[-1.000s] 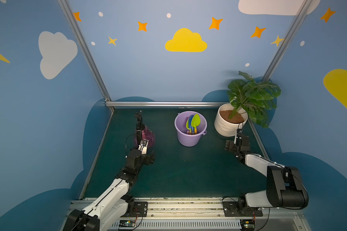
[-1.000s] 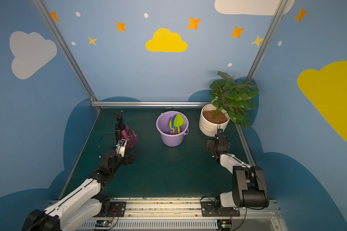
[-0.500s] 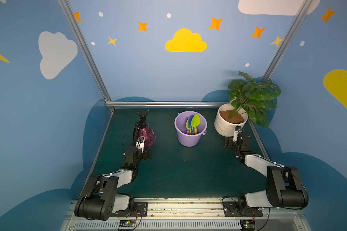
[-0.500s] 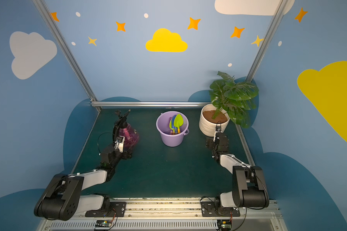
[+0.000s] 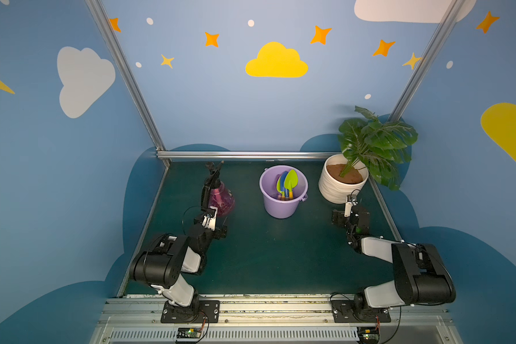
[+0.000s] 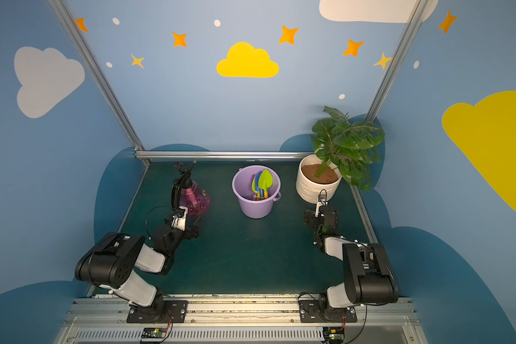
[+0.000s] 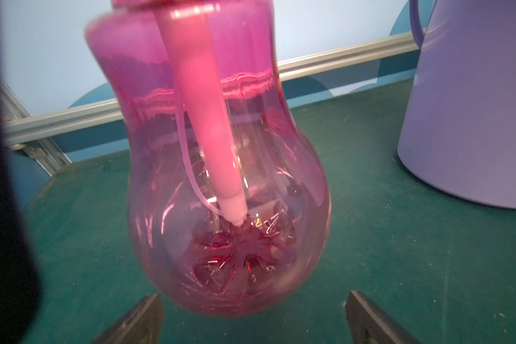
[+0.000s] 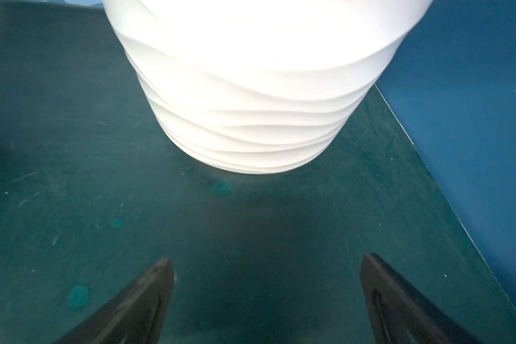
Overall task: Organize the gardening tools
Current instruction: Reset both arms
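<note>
The left gripper (image 7: 255, 297) is held wide just short of the spray bottle (image 5: 221, 198), the right gripper (image 8: 268, 259) wide before the pot (image 5: 337, 192). The hand tools (image 5: 287, 184) are stood in the bucket (image 5: 280, 208), with open bench (image 5: 265, 253) seen in front.

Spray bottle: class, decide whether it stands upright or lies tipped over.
Upright: the spray bottle rests on its round base on the mat, black trigger head on top.

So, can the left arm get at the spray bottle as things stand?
Probably yes: the left gripper is open, the spray bottle sits just ahead of its jaws, and nothing lies between them.
</note>
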Controlling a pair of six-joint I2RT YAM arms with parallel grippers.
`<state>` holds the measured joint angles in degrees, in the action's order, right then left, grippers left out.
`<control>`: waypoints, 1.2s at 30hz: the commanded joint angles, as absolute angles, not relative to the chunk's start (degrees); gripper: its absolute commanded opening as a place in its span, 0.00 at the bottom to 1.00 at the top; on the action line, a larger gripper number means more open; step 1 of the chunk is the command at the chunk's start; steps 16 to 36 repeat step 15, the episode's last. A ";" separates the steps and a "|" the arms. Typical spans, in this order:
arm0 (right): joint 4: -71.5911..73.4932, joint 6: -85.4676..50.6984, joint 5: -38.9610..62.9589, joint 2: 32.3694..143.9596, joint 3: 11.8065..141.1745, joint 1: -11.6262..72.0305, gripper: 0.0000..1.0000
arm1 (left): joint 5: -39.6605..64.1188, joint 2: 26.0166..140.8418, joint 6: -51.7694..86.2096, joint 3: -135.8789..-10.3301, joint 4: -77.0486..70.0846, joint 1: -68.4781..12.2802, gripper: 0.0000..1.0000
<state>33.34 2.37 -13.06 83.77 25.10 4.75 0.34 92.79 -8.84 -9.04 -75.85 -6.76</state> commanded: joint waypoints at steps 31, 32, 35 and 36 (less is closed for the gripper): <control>37.53 1.88 -14.44 84.06 25.08 5.32 0.98 | 3.09 93.38 -12.74 -8.70 -80.23 -8.92 1.00; 37.53 1.88 -14.44 84.06 25.08 5.32 0.98 | 3.09 93.38 -12.74 -8.70 -80.23 -8.92 1.00; 37.53 1.88 -14.44 84.06 25.08 5.32 0.98 | 3.09 93.38 -12.74 -8.70 -80.23 -8.92 1.00; 37.53 1.88 -14.44 84.06 25.08 5.32 0.98 | 3.09 93.38 -12.74 -8.70 -80.23 -8.92 1.00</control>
